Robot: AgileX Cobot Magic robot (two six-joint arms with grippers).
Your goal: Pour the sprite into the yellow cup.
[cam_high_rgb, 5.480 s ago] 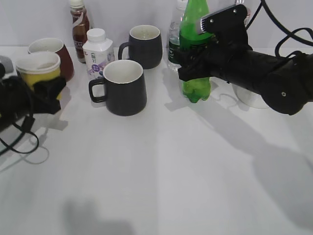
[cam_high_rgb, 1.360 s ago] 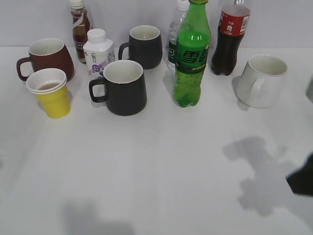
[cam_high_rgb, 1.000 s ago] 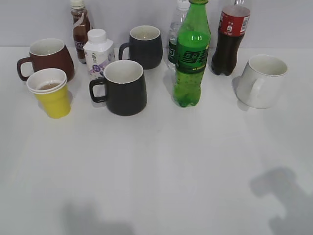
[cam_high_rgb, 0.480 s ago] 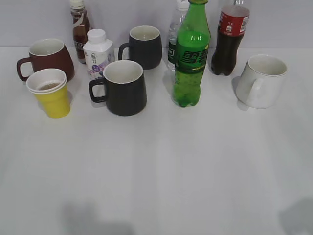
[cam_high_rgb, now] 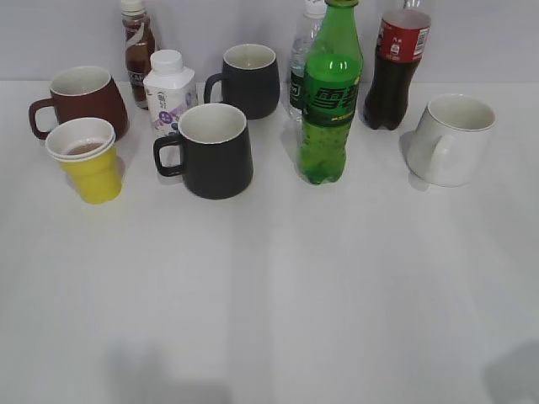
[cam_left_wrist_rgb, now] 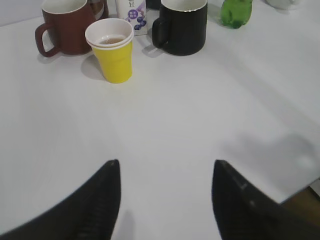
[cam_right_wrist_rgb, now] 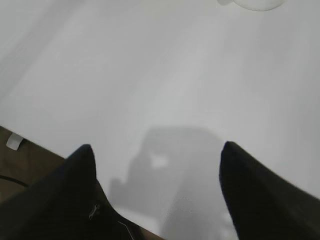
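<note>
Standing upright, sprite (cam_high_rgb: pixel 331 93): mid-table toward the back, capped, clear water bottle (cam_high_rgb: pixel 301 63) just behind its left side, cola bottle (cam_high_rgb: pixel 394 67) near on its right; only the green base (cam_left_wrist_rgb: pixel 236 12) caught at the top edge of the left wrist view
Yellow cup (cam_high_rgb: pixel 86 160): upright at the table's left, just in front of the brown mug (cam_high_rgb: pixel 78 101); a little brownish liquid visible inside (cam_left_wrist_rgb: pixel 113 56); black mug (cam_high_rgb: pixel 209 150) to its right
Left gripper (cam_left_wrist_rgb: pixel 165 172): fingers spread wide apart, nothing between them; hanging over bare white table (cam_left_wrist_rgb: pixel 165 120); yellow cup well ahead and slightly left of it, sprite far ahead to the right
Right gripper (cam_right_wrist_rgb: pixel 157 155): fingers spread wide apart, holding nothing; over the table's near edge, white mug (cam_right_wrist_rgb: pixel 257 4) far ahead at the top of its view; sprite and cup outside that view
Exterior view: neither gripper showing; white mug (cam_high_rgb: pixel 450 139) at right, second black mug (cam_high_rgb: pixel 246 80), small white bottle (cam_high_rgb: pixel 168 91) and brown drink bottle (cam_high_rgb: pixel 137 46) along the back
</note>
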